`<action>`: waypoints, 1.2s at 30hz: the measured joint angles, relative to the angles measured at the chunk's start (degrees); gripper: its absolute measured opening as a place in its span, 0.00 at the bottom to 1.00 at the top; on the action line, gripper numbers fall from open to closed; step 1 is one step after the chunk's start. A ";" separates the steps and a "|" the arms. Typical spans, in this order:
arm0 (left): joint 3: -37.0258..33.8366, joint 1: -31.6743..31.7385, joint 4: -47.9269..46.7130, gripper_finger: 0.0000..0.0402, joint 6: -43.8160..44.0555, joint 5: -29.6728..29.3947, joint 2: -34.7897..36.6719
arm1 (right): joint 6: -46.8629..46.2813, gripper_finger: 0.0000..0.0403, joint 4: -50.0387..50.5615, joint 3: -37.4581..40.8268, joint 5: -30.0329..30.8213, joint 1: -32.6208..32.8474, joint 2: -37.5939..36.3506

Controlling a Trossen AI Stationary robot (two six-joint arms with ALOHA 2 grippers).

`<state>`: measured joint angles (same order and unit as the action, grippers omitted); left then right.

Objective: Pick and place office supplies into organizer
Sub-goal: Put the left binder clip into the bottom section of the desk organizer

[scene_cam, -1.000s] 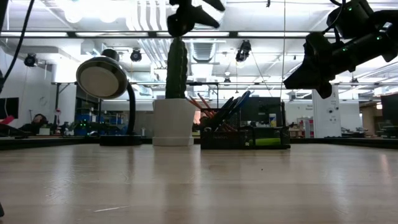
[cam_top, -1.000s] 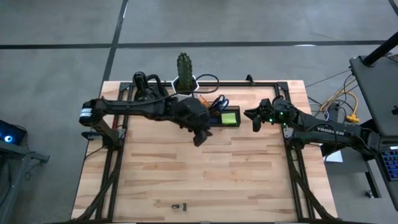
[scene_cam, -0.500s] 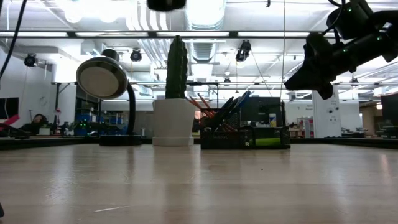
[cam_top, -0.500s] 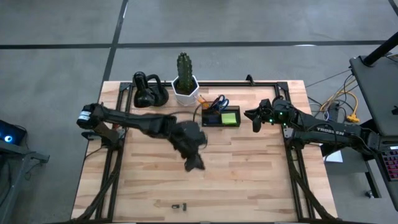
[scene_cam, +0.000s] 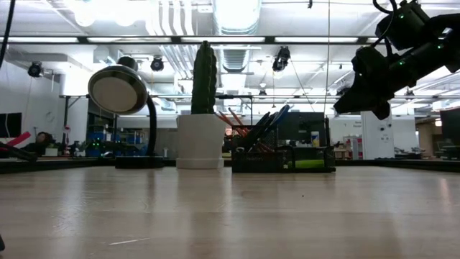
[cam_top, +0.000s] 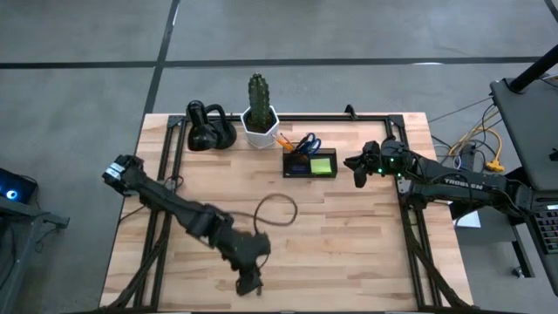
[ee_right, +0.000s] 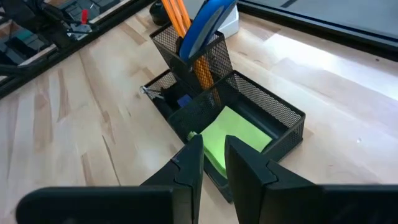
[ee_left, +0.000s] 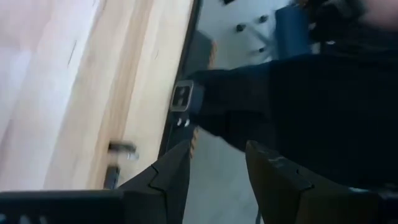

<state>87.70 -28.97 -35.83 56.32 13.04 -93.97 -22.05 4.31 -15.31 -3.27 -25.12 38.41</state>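
Note:
The organizer [cam_top: 309, 164] is a black mesh desk box standing near the table's far edge. In the right wrist view the organizer [ee_right: 217, 106] holds orange pencils [ee_right: 186, 25], blue scissors handles [ee_right: 208, 18], a lime-green sticky pad [ee_right: 233, 134] and a small blue block [ee_right: 183, 101]. Two tiny black clips [ee_left: 122, 147] lie on the wood by the near edge. My left gripper [cam_top: 248, 281] hovers open over them, and in its own view the left gripper [ee_left: 217, 148] has the clips off to one side. My right gripper [cam_top: 357, 170] hangs open in the air right of the organizer, and the right wrist view looks past the right gripper [ee_right: 213, 140] down onto the pad.
A white cactus pot [cam_top: 260, 118] and a black rounded lamp [cam_top: 209, 131] stand left of the organizer at the far edge. A loop of my left arm's cable [cam_top: 275, 209] hangs over mid-table. The black frame rail [cam_top: 410, 235] runs along the right side. Bare wood lies between organizer and clips.
My left arm has swung away from the organizer, across the middle of the table toward the near edge, and its gripper now hangs high over the clips. It has left the top of the low view. Its cable loop now shows above mid-table.

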 joint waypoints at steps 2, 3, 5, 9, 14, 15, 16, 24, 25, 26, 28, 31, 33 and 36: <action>-0.05 -1.89 -1.04 0.35 2.21 -0.25 -1.05 | 0.01 0.14 -0.02 0.02 0.17 -0.02 0.01; -0.09 -2.99 -1.33 0.34 3.22 -0.44 -1.84 | 0.00 0.14 -0.04 0.02 0.26 0.00 0.00; -0.09 -4.62 -1.10 0.33 4.96 -0.16 -3.53 | -0.01 0.14 -0.04 0.04 0.35 -0.01 0.01; 0.03 -7.31 -1.23 0.31 6.35 0.20 -7.77 | 0.01 0.14 -0.02 0.09 0.37 0.00 0.07; 0.15 -8.70 -1.27 0.29 8.34 0.23 -11.33 | 0.00 0.14 0.11 0.09 0.46 0.00 0.07; 0.15 -8.77 -1.71 0.28 8.35 0.19 -11.76 | 0.01 0.14 0.18 0.09 0.45 0.00 0.07; 0.15 -8.93 -2.90 0.28 8.36 -0.01 -12.10 | -0.01 0.14 0.22 0.10 0.44 0.00 0.07; 0.13 -9.81 -9.95 0.25 7.44 -6.37 -13.74 | 0.20 0.14 0.34 0.45 0.44 0.00 0.09; 0.11 -9.87 -10.26 0.25 7.30 -7.02 -13.87 | 0.20 0.14 0.38 0.57 0.44 0.00 0.15; 0.14 -9.89 -10.23 0.25 6.57 -7.66 -14.10 | 0.20 0.14 0.42 0.66 0.44 0.00 0.25; 0.13 -10.18 -10.08 0.25 4.71 -7.68 -14.44 | -0.21 0.14 1.09 0.76 0.43 -0.01 0.46; 0.11 -10.60 -9.58 0.25 2.89 -7.69 -14.77 | -0.28 0.14 2.55 0.80 0.31 0.00 0.89; 0.11 -10.99 -9.76 0.25 1.77 -7.68 -15.00 | -0.16 0.14 2.96 0.81 0.22 0.00 1.29; 0.11 -11.40 -9.75 0.25 1.57 -7.78 -15.75 | 0.03 0.14 3.25 0.83 0.22 0.00 1.89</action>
<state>87.81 -40.37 -45.58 57.89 5.26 -109.72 -22.02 7.56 -14.48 -3.05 -25.12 40.30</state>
